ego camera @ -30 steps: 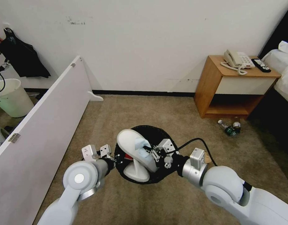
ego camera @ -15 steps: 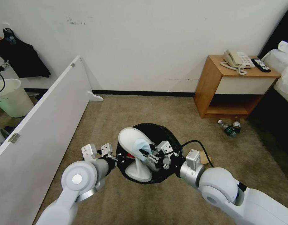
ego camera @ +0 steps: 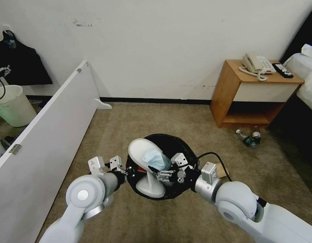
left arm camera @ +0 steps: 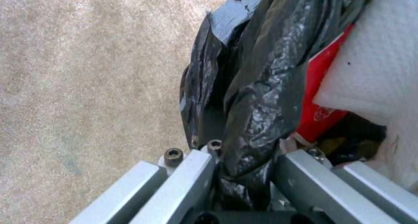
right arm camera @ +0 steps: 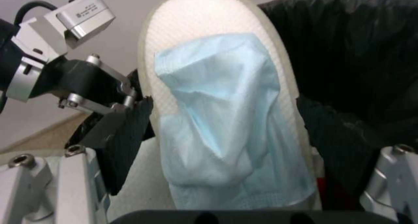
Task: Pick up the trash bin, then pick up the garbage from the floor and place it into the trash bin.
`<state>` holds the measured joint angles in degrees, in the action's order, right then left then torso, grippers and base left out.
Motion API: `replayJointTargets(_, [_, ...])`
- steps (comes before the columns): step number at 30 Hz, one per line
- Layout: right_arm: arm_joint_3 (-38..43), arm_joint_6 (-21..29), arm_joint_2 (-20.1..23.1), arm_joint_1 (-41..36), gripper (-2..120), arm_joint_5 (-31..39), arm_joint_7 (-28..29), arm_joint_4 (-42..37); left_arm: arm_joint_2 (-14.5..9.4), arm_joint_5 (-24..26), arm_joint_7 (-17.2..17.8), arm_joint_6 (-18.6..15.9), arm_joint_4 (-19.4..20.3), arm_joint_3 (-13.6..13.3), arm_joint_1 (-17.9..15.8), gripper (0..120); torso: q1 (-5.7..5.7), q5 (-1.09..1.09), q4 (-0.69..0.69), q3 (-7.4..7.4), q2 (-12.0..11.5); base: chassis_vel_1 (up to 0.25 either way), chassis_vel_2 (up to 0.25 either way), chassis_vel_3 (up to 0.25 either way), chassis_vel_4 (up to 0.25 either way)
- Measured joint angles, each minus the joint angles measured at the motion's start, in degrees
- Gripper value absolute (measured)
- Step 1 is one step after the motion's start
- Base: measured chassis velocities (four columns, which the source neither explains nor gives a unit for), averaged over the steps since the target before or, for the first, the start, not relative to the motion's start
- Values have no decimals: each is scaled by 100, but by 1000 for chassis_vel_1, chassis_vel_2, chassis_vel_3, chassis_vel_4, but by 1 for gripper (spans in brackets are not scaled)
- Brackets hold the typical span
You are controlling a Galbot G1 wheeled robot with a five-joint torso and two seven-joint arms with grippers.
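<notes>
The trash bin (ego camera: 174, 141), lined with a crinkly black bag, hangs between my two arms above the carpet. My left gripper (ego camera: 127, 172) is shut on its bag-covered rim (left arm camera: 248, 126). Two white slippers stand in the bin, one leaning upright (ego camera: 139, 152), the other lower down (ego camera: 149, 187). A light-blue cloth (ego camera: 156, 159) lies draped on the upright slipper (right arm camera: 209, 15). Just in front of this cloth (right arm camera: 222, 119), my right gripper (right arm camera: 226, 155) is open, fingers wide apart on either side and not touching it. A red packet (left arm camera: 320, 96) sits inside by the rim.
Plastic bottles (ego camera: 248, 136) lie on the carpet by a wooden nightstand (ego camera: 230, 98) carrying a phone (ego camera: 257, 65) and a remote (ego camera: 282, 70). A cardboard piece (ego camera: 224, 169) lies behind my right wrist. A white door panel (ego camera: 47, 135) runs along the left, with a pale bucket (ego camera: 14, 106) beyond.
My right gripper let go of the light-blue cloth and drew back slightly toward me. The cloth now rests on the upright slipper. The left gripper kept its hold on the bin.
</notes>
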<state>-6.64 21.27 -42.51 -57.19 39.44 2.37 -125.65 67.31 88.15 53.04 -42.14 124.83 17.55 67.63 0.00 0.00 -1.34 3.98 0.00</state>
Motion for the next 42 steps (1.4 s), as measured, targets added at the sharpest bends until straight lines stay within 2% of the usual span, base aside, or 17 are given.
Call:
replayJointTargets(14, [195, -77, 42, -24, 88, 20, -18, -41, 33, -30, 112, 0, -178, -4, -21, 0, 0, 0, 0, 0, 0, 0, 0, 0, 0])
replayJointTargets(32, [615, -152, 129, -153, 88, 160, -47, -218, 31, -453, 731, 94, -426, -36, -70, 0, 0, 0, 0, 0, 0, 0, 0, 0, 0])
replayJointTargets(42, [938, -180, 144, -190, 88, 304, -20, -187, 9, -589, 793, 144, -482, 26, -94, 0, 0, 1, 0, 0, 0, 0, 0, 0, 0])
